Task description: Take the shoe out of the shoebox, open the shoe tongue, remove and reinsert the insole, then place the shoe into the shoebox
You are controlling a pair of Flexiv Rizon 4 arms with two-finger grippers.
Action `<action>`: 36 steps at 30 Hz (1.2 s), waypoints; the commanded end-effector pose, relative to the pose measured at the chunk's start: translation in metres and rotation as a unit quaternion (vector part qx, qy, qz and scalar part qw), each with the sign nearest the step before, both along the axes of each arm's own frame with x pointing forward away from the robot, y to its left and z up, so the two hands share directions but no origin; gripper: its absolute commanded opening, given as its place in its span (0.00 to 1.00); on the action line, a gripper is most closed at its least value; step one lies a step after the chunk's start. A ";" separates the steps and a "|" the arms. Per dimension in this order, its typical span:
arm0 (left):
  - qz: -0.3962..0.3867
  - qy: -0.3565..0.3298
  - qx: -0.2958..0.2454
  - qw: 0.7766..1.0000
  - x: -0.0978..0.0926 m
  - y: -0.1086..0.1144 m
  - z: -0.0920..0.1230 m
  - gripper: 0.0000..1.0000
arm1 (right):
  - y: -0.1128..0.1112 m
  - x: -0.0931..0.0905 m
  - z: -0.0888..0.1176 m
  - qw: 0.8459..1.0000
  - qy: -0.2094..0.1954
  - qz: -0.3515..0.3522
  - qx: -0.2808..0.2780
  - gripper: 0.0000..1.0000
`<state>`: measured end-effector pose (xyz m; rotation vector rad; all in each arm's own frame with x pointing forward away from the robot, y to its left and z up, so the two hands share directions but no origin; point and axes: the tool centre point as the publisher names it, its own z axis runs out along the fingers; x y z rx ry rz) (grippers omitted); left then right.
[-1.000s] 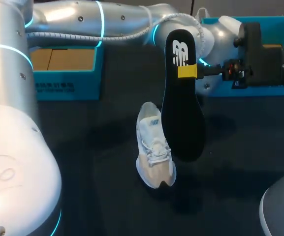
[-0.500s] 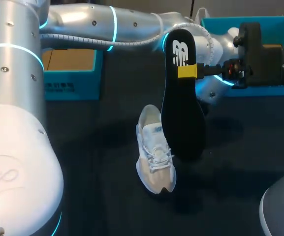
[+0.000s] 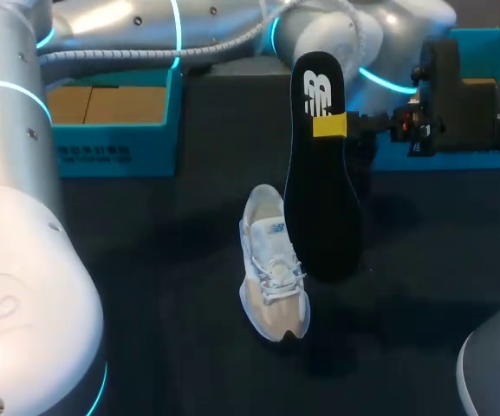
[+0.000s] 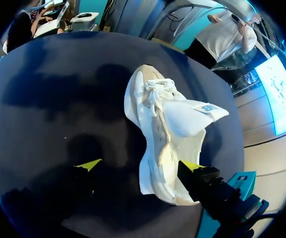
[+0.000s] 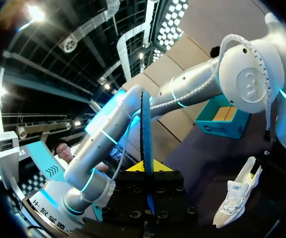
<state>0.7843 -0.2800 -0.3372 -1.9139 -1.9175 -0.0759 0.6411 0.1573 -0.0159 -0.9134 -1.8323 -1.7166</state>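
The white shoe (image 3: 271, 269) lies on the black table, toe toward the front, its tongue lifted. My right gripper (image 3: 329, 126) is shut on the black insole (image 3: 321, 195), which hangs upright just behind and to the right of the shoe. In the right wrist view the insole (image 5: 145, 124) stands edge-on between that gripper's (image 5: 146, 167) yellow tips, with the shoe (image 5: 234, 196) far below. My left gripper (image 4: 139, 166) is open above the shoe (image 4: 167, 124), the heel end lying below and between its fingers (image 4: 88, 164). The head view hides this gripper behind the insole.
A teal shoebox (image 3: 115, 121) with a brown cardboard inside stands at the back left. Another teal box part (image 3: 492, 52) sits at the back right, behind my right arm. My left arm (image 3: 215, 35) spans the back of the table.
My left gripper has opened and let go of the shoe, and that arm has lifted toward the back. The shoe settled slightly toward the front. The right arm kept the insole still.
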 end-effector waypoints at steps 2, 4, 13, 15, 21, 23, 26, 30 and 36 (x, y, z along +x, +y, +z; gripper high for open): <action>0.018 -0.021 -0.048 0.998 0.002 0.002 0.027 1.00 | -0.001 -0.001 0.000 1.000 -0.002 -0.006 0.004 0.00; 0.029 -0.021 -0.069 0.997 0.007 0.001 0.037 1.00 | -0.011 -0.002 -0.002 0.999 -0.002 -0.038 0.007 0.00; 0.059 -0.033 -0.138 0.988 0.030 0.011 0.073 1.00 | -0.048 0.000 0.007 0.995 -0.013 -0.104 -0.001 0.00; 0.060 -0.034 -0.149 0.986 0.034 0.015 0.077 1.00 | -0.056 0.001 0.007 0.994 -0.005 -0.112 -0.010 0.00; 0.066 -0.032 -0.189 0.979 0.040 0.030 0.092 1.00 | -0.083 0.010 0.003 0.989 0.038 -0.143 -0.011 0.00; 0.073 -0.036 -0.208 0.975 0.041 0.037 0.099 1.00 | -0.095 0.014 -0.002 0.986 0.058 -0.157 -0.003 0.00; 0.086 -0.043 -0.239 0.966 0.041 0.047 0.110 1.00 | -0.108 0.021 -0.010 0.980 0.098 -0.171 -0.001 0.00; 0.088 -0.041 -0.288 0.953 0.039 0.059 0.127 1.00 | -0.121 0.031 -0.016 0.976 0.128 -0.177 0.020 0.00; 0.100 -0.034 -0.367 0.924 0.035 0.071 0.155 1.00 | -0.138 0.050 -0.035 0.953 0.223 -0.195 0.065 0.00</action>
